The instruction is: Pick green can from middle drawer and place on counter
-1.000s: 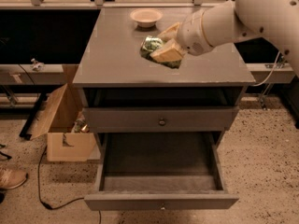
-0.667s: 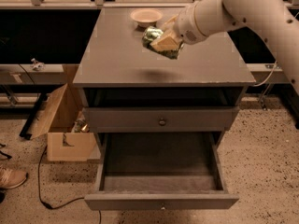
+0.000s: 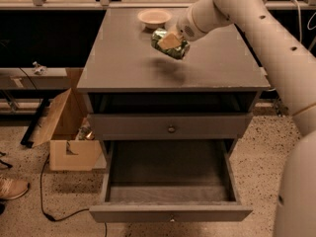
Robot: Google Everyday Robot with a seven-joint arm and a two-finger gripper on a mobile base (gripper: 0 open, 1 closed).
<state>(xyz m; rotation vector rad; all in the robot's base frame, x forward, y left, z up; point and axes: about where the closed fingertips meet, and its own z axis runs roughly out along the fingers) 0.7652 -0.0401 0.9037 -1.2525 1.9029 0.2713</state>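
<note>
Camera view: green can [image 3: 170, 43] tilted and clamped in the gripper [image 3: 171, 41], held above the counter [image 3: 123, 58], its shadow below it, near the bowl [image 3: 154, 18]. Middle drawer [image 3: 170, 174] open, nothing seen inside. Recommended: lower straight onto bare counter short of the bowl, then let go. Against a second ago, can and gripper sit farther back, closer to the bowl.

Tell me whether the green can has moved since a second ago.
Yes. Held in the gripper, the green can has shifted toward the cream bowl, farther back over the counter.
</note>
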